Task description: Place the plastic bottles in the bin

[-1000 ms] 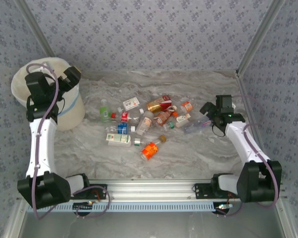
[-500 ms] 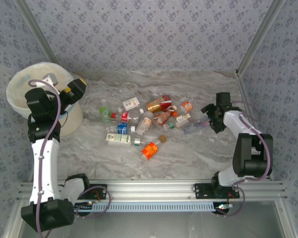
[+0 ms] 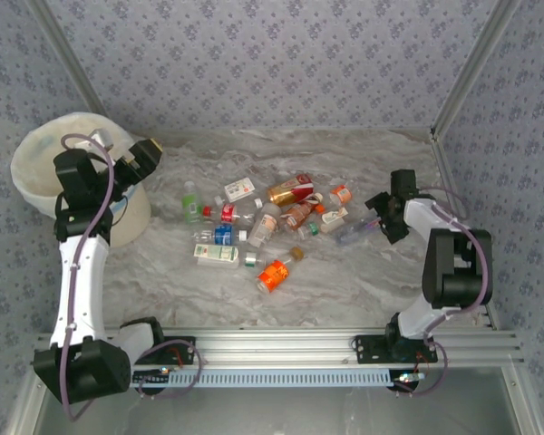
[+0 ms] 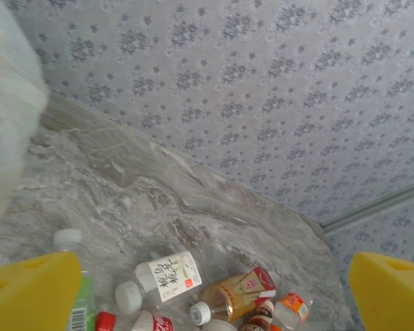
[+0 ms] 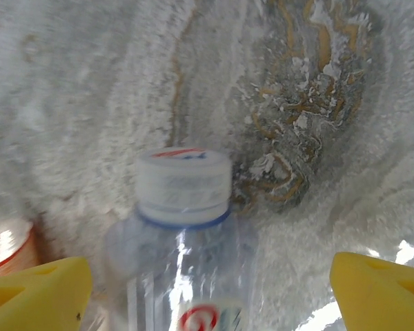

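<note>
A clear plastic bottle (image 5: 183, 269) with a white cap (image 5: 183, 181) is lying on its side at the right edge of the scattered bottles (image 3: 263, 227) on the marble-patterned table (image 3: 363, 290). It is well apart from the bin (image 3: 36, 149), which is standing at the far left.

The right gripper (image 5: 207, 296) is straddling this bottle, its jaws standing wide with a gap showing on either side of the body, so nothing is being held. The left gripper (image 3: 141, 156) is hovering beside the bin's rim, its jaws spread fully and holding nothing.

The bottle is looking empty and thin-walled. It is probably very light and easy to dent under a hard squeeze. Being smooth and round, it is likely to roll or squirt out of a loose pinch. The safest hold appears to be across the body just below the shoulder, where the wall is stiffer, rather than on the narrow cap. A neighbouring red-labelled bottle (image 5: 7, 248) is sitting just beside the left jaw and may get nudged.
</note>
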### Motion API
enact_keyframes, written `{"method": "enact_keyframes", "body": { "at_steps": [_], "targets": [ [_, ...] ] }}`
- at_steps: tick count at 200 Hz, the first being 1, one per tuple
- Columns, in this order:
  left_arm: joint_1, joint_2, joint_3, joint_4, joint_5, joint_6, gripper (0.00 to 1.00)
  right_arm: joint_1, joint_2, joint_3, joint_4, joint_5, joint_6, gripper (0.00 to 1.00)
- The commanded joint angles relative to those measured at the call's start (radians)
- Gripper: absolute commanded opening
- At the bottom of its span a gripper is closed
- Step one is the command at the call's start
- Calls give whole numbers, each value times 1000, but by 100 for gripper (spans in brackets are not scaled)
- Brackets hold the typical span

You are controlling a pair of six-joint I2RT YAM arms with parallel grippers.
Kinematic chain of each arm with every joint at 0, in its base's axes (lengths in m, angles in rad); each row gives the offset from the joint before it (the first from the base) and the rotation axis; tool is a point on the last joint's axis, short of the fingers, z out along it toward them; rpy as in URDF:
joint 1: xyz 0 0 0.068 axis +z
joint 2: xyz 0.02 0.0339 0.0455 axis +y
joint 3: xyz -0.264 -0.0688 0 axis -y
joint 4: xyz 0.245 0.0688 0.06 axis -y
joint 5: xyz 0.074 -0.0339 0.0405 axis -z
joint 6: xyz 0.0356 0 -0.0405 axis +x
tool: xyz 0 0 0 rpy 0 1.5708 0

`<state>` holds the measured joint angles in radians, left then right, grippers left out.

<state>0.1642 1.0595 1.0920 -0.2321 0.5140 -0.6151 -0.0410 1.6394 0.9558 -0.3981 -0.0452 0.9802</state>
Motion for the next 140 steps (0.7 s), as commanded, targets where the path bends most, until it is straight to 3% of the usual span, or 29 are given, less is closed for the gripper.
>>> {"method": "enact_keyframes", "body": {
  "at_steps": [1,41,93,140],
  "targets": [
    [-40,-36,6,54,65,6,99,12,63,49,13,7,18,91],
    [-157,-33,11,38,72,41,99,20,91,36,56,23,12,74],
    [-309,14,19,14,9,107,99,23,-47,-80,187,39,-46,44],
    [-432,105,-5,76,-6,160,100,78,-210,-114,211,26,-187,36]
  ]
}}
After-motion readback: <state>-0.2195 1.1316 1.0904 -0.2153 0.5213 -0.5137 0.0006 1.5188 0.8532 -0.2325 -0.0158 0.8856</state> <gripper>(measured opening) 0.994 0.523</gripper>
